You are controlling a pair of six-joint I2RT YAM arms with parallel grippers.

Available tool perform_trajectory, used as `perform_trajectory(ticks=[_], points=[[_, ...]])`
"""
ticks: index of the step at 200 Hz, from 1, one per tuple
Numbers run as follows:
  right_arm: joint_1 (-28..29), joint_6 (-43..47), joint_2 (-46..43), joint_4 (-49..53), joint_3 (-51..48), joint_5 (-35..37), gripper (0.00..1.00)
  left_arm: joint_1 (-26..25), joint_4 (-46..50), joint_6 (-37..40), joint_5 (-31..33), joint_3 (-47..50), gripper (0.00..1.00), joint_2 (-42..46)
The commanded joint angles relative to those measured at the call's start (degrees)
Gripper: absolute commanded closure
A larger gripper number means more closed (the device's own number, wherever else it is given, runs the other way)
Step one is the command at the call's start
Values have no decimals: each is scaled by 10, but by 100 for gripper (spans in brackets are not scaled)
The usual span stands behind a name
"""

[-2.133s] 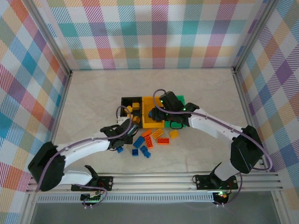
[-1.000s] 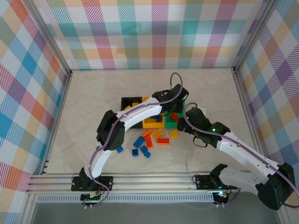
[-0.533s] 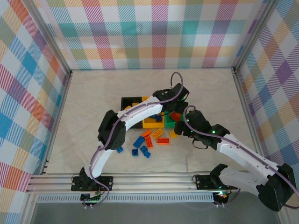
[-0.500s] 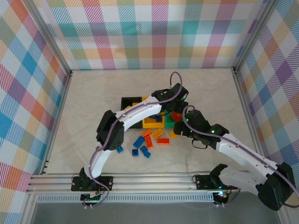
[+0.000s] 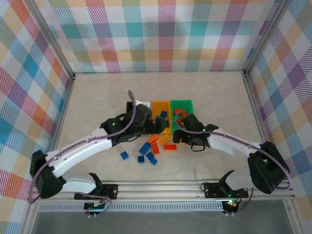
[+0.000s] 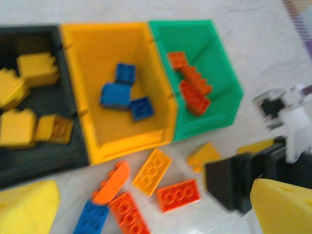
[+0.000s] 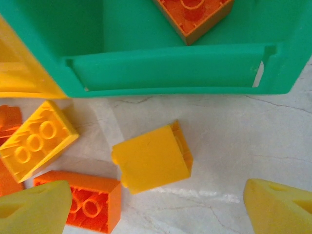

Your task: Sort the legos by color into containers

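The left claw [image 6: 156, 212] has pulled back, wide and empty — its load seemingly dropped. The right claw [image 7: 156, 209], wide too, hangs over a yellow brick [image 7: 152, 158] lying on the tabletop [image 7: 234, 146] beside the green bin [image 7: 170, 68] — likely next.

A pale, marble-veined worktop [image 5: 97, 97] lies under soft, even light. Checked panels in pastel pink, teal, yellow and purple close it in: a back wall [image 5: 161, 34] and two side walls [image 5: 24, 97]. Silver metal posts [image 5: 63, 57] mark the corners, and a grooved aluminium rail [image 5: 161, 188] runs along the near edge.
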State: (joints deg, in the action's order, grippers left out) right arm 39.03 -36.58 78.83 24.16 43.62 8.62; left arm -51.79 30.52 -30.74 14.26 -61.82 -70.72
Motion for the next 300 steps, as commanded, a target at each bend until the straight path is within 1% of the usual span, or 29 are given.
perform_trajectory(ticks=[1, 29, 50, 68, 82, 104, 112, 137, 147, 175, 194, 209, 229, 269, 300], points=[[3, 6, 29, -8, 25, 22, 10, -6, 37, -45, 37, 65, 0, 71], [3, 2, 71, -17, 37, 30, 13, -6, 74, -79, 61, 126, 0, 155], [3, 6, 96, -24, 46, 31, 14, -6, 98, -96, 72, 155, 0, 192], [3, 10, 115, -25, 54, 34, 17, -6, 118, -107, 83, 170, 0, 216], [3, 11, 127, -27, 57, 35, 20, -6, 129, -114, 91, 181, 0, 231], [3, 12, 135, -35, 54, 26, 30, -6, 144, -120, 103, 188, 0, 248], [3, 12, 135, -35, 53, 24, 35, -6, 150, -121, 109, 189, 0, 252], [3, 13, 119, -35, 47, 18, 49, -6, 161, -121, 119, 188, 0, 256], [3, 13, 106, -32, 46, 17, 52, -6, 164, -122, 123, 189, 0, 257], [7, 18, 49, -12, 42, 13, 56, -6, 174, -125, 136, 189, 0, 260], [18, 31, 2, 5, 54, -8, 57, -6, 184, -126, 144, 189, 0, 263], [33, 50, -10, 17, 89, -29, 56, -7, 198, -133, 155, 191, 0, 268], [63, 78, 25, 28, 170, -42, 55, -6, 216, -150, 170, 199, 0, 278], [99, 112, 169, 4, 341, -83, 54, -6, 224, -178, 161, 225, 0, 300], [103, 115, 293, 21, 476, -92, 53, -6, 225, -185, 143, 245, 0, 310]])
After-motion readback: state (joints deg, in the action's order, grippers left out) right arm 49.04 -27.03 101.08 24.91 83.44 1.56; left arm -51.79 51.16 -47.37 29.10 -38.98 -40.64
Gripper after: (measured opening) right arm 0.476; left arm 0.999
